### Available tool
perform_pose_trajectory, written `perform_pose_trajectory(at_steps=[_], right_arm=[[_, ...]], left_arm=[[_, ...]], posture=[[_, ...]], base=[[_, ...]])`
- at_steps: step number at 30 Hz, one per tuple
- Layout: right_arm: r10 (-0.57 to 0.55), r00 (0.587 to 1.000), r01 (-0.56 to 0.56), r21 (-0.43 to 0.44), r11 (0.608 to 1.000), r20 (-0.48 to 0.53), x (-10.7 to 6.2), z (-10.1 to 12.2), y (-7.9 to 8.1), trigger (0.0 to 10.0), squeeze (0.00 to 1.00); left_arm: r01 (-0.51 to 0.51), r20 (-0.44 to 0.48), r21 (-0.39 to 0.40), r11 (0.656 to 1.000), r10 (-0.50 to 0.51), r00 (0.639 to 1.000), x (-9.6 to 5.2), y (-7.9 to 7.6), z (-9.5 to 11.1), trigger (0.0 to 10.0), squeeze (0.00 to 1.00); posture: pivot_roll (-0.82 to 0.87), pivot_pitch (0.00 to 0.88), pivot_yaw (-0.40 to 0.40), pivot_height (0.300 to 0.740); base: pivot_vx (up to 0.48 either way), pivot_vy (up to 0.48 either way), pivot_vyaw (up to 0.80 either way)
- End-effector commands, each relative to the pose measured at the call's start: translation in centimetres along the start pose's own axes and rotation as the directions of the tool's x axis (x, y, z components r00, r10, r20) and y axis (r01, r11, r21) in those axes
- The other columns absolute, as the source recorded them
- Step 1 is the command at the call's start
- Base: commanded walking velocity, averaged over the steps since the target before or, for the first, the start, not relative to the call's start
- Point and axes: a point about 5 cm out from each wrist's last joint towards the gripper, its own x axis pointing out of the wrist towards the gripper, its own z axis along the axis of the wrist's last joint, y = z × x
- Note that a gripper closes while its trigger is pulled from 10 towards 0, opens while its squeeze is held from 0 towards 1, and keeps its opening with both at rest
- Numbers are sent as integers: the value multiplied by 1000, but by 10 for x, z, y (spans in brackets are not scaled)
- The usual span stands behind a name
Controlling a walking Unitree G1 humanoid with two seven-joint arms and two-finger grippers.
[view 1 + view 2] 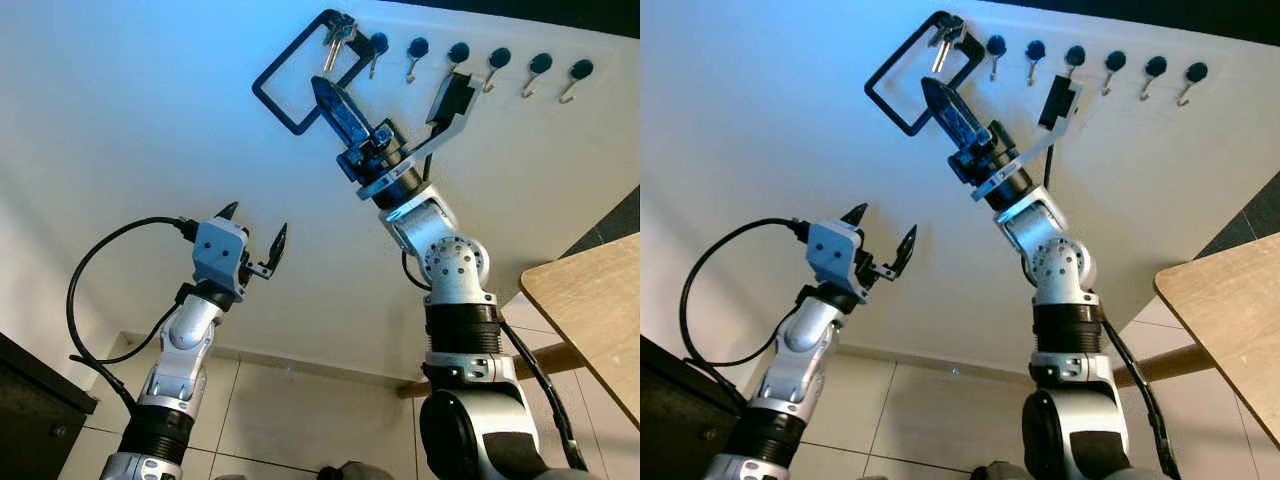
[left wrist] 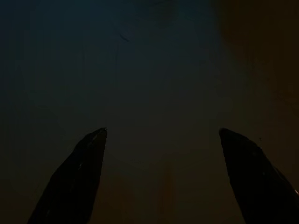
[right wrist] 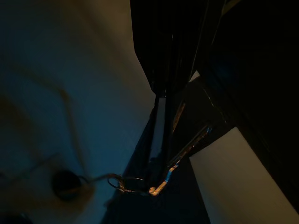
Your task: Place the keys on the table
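1. Seven round dark-knobbed metal wall hooks (image 1: 458, 52) line the far white wall (image 1: 150, 110).
2. Silver metal keys (image 1: 336, 38) hang at the row's left end on a black rectangular loop (image 1: 283, 105).
3. Right gripper (image 1: 335, 108) reaches up to the edge of that loop just below the keys; I cannot tell its jaw state.
4. Left gripper (image 1: 255, 228) hovers lower left, jaws apart, holding nothing.
5. Light wooden table (image 1: 590, 310) stands at right.

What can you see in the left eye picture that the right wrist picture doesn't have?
Left eye view alone: both silver arms, the left gripper open in mid-air, a wooden table at the right, a tiled floor and a row of wall hooks. Right wrist view alone: a dark close-up along the right gripper's black fingers, with one hook nearby. Both: the keys hanging by the wall.
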Motion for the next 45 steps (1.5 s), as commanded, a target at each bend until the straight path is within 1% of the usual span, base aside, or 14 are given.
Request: perform_pose_trajectory(at_steps=[1,6,9,10,11,13,14,16,17,23,24,25,26,45], right_arm=[[43,999,-43,36,998,8,1,-8,7,0,0],[7,1000,-6,71,997,-10,-4,-11,4,314,0],[-109,993,111,51,992,-40,-12,-17,-12,4667,0],[-123,992,125,49,991,-41,-13,-18,-14,4667,0],[-136,990,138,46,989,-41,-15,-18,-15,10000,0],[-148,988,150,41,988,-37,-16,-17,-17,10000,0],[-156,987,157,39,987,-28,-16,-15,-18,10000,275],[-157,987,158,38,987,-23,-16,-14,-18,10000,275],[-161,987,162,37,986,-18,-16,-13,-19,10000,1000],[-163,987,163,42,986,-4,-17,-10,-19,10000,1000],[-169,986,168,45,985,3,-18,-9,-19,10000,306],[-169,986,168,45,985,3,-18,-9,-19,10000,306],[-177,984,177,49,983,10,-19,-8,-21,10000,0],[-416,909,416,101,904,-15,-70,-31,-68,10000,0]], left_arm=[[23,-26,11,1000,-23,999,-4,-3,-4,10000,0],[26,-29,12,1000,-26,999,-4,-4,-4,10000,0],[31,-31,13,999,-31,999,-4,-4,-5,10000,0],[32,-31,13,999,-32,999,-4,-5,-5,10000,0],[34,-31,14,999,-33,999,-4,-5,-5,10000,0],[36,-31,15,999,-36,999,-4,-5,-5,10000,0],[38,-32,15,999,-37,999,-4,-6,-5,10000,0],[38,-31,14,999,-37,999,-4,-6,-5,10000,0],[39,-32,15,999,-38,999,-4,-6,-5,10000,0],[37,-31,16,999,-37,999,-4,-5,-5,10000,0],[36,-32,17,999,-36,999,-5,-5,-5,10000,0],[36,-32,17,999,-36,999,-5,-5,-5,10000,0],[36,-32,16,999,-35,999,-5,-5,-5,10000,0],[29,-32,14,999,-29,999,-3,-6,-4,10000,0]], posture=[[71,42,-51,740],[69,44,-50,740],[69,45,-51,740],[69,45,-51,740],[68,46,-50,740],[68,46,-50,740],[68,47,-50,740],[68,47,-50,740],[68,47,-50,740],[70,49,-50,740],[70,49,-50,740],[70,49,-50,740],[71,50,-50,740],[74,69,-49,740]], base=[[0,0,0],[0,0,0],[0,0,0],[0,0,0],[0,0,0],[0,0,0],[0,0,0],[0,0,0],[0,0,0],[0,0,0],[0,0,0],[0,0,0],[0,0,0],[0,0,0]])
